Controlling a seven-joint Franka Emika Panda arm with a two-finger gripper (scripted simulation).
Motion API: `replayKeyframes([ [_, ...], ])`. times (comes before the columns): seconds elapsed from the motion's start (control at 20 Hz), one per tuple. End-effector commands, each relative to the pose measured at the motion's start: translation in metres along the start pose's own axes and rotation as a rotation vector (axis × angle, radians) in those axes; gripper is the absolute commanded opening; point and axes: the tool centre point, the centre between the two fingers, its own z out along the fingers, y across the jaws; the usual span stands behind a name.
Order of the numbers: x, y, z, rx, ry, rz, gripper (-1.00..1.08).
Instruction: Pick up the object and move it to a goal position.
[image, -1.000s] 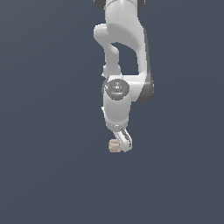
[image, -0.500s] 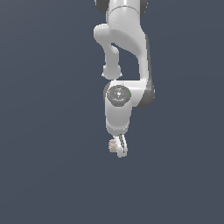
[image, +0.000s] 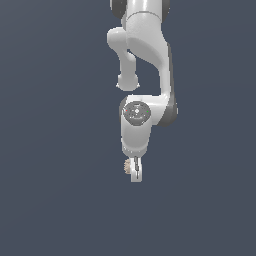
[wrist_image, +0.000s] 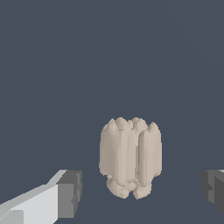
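Beige ribbed object (wrist_image: 130, 157) sits between the white gripper's (wrist_image: 142, 192) spread, released fingers (wrist_image: 70, 194), touching neither, against a dark grey background (image: 55, 200).

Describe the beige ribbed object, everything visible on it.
The object is a small beige-tan lump, matte, shaped like a barrel of vertical ribs with pointed tops and a knobbly narrower base. In the wrist view it sits between the two dark finger pads, with a gap on each side, so nothing grips it. In the exterior view it peeks out on the exterior view's left of the gripper, far smaller than it.
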Motion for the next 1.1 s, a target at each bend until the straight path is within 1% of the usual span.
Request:
replayKeyframes([
  [0.0,0.000,-0.001,0.001,0.000,0.001,0.017,1.00],
  [0.35,0.000,-0.001,0.005,0.000,0.001,0.019,1.00],
  [0.8,0.000,0.000,0.045,0.000,0.001,0.024,1.00],
  [1.05,0.000,-0.001,0.052,0.000,0.001,0.024,1.00],
])
